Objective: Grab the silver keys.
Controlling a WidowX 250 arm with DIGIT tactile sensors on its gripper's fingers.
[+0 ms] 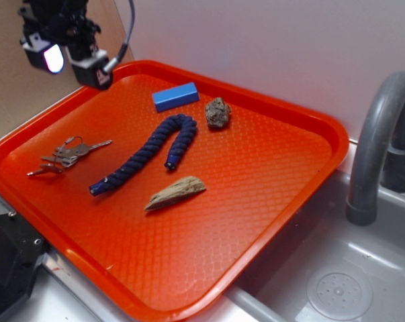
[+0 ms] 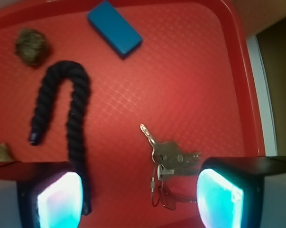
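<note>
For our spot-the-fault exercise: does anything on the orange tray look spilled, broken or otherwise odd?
Nothing stands out. The silver metal keys, dark blue rope, blue rectangular block, brown rough lump and pale wood splinter lie apart, flat on the orange plastic tray, unspilled.

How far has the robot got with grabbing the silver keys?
Barely started. The bunch of thin silver metal keys lies untouched on the orange plastic tray, left of the dark blue twisted rope. The black gripper hangs open above it, holding nothing. Left: come down, close on the keys, lift.
</note>
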